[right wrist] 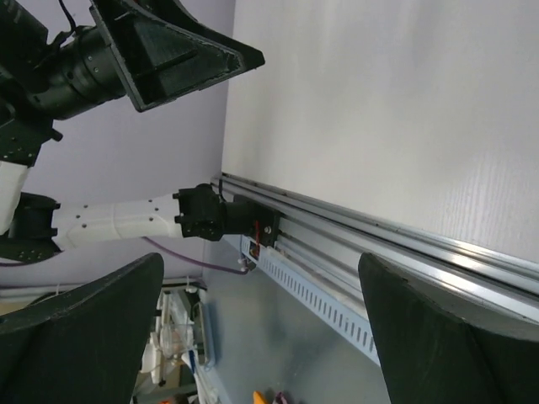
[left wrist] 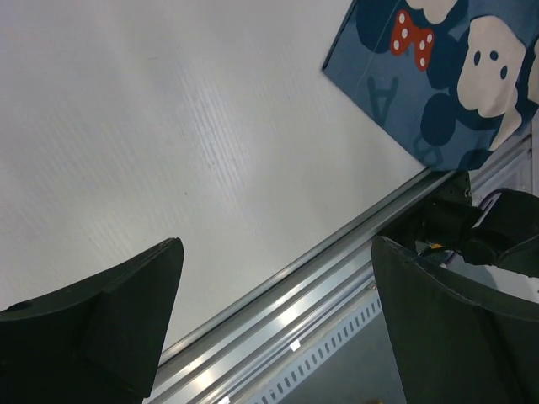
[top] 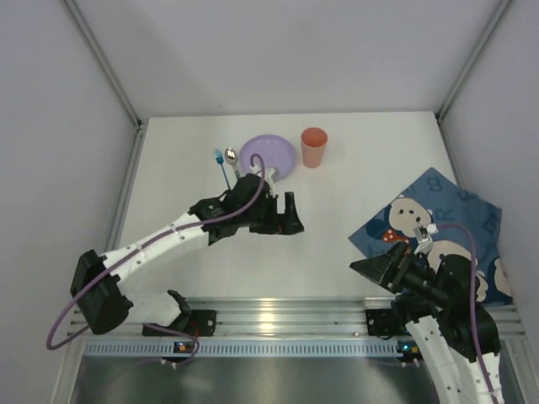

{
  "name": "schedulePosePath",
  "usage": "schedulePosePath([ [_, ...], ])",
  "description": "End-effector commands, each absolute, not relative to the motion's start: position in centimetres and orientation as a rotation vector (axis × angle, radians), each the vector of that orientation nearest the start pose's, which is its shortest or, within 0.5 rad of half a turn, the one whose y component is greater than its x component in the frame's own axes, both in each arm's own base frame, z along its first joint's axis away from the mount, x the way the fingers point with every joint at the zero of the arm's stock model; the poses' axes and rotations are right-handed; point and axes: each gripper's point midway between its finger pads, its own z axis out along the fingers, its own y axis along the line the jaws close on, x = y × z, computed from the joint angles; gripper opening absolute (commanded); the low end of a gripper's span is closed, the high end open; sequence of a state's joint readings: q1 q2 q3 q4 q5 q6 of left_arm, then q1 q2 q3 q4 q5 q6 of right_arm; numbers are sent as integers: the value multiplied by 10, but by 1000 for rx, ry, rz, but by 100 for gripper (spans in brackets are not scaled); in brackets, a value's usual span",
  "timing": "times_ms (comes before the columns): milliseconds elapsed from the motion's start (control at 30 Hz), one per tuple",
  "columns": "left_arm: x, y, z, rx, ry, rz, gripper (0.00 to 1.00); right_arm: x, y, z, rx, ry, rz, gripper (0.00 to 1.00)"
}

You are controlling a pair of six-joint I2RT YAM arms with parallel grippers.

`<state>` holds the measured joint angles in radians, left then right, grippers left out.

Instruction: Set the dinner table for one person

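The dinner table (top: 354, 189) is a plain white top with a ribbed aluminium rail (top: 278, 316) along its near edge. At the back stand a purple plate (top: 269, 154) and an orange cup (top: 313, 147), with two small utensils (top: 225, 160) lying left of the plate. My left gripper (top: 293, 215) hovers open just in front of the plate, holding nothing; its wrist view shows the bare table (left wrist: 168, 126) and rail (left wrist: 320, 286) between the jaws (left wrist: 278, 246). My right gripper (top: 362, 268) is open and empty at the near right (right wrist: 261, 261).
A dark-blue cloth mat (top: 446, 227) printed with cartoon faces lies at the right edge, partly under the right arm, and shows in the left wrist view (left wrist: 446, 76). Grey walls enclose the table on three sides. The left arm's base (right wrist: 210, 215) sits on the rail.
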<state>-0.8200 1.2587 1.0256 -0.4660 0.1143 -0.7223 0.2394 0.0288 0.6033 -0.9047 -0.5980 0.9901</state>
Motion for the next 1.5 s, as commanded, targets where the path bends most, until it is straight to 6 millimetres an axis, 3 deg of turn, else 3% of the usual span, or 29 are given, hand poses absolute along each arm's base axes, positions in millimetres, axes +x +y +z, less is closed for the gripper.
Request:
schedulePosePath([
  [0,224,-328,188,208,2434,-871,99,74,144,214,422,2096,1328,100],
  [100,229,-359,165,326,2480,-877,99,79,138,215,421,2129,1244,100],
  [133,233,-374,175,359,2457,-916,99,80,137,222,424,2146,1223,100],
  [167,233,-386,156,418,2494,-890,99,78,133,220,404,2171,1179,100],
  [200,239,-400,165,445,2462,-919,99,80,128,221,411,2174,1127,100],
  [233,238,-409,161,477,2470,-939,98,80,123,231,405,2164,1092,100],
  [267,241,-420,142,498,2498,-940,98,77,119,229,402,2183,1050,100],
  [333,247,-441,142,520,2493,-1004,98,77,110,240,415,2155,994,100],
  [367,244,-450,123,545,2534,-1017,99,75,107,240,430,2158,973,100],
  [400,249,-463,130,558,2506,-1049,99,76,102,241,446,2143,947,100],
  [467,247,-476,111,599,2539,-1066,98,75,98,246,457,2122,925,100],
  [500,251,-484,114,608,2524,-1083,98,76,93,246,476,2117,892,100],
  [567,250,-493,99,630,2551,-1104,99,76,88,251,479,2120,858,100],
  [600,250,-500,101,641,2543,-1122,98,77,83,253,493,2113,829,100],
  [767,248,-518,75,690,2578,-1118,98,77,75,256,511,2105,782,100],
  [1100,241,-535,57,701,2611,-1167,84,83,71,250,519,2139,735,100],
  [1200,237,-539,53,713,2619,-1185,71,84,70,250,517,2139,723,100],
  [1333,236,-544,49,709,2630,-1201,45,85,68,250,517,2140,713,100],
  [1433,237,-548,50,698,2631,-1219,35,86,67,250,520,2138,704,100],
  [1467,237,-551,52,697,2626,-1229,26,86,67,249,519,2136,705,100],
])
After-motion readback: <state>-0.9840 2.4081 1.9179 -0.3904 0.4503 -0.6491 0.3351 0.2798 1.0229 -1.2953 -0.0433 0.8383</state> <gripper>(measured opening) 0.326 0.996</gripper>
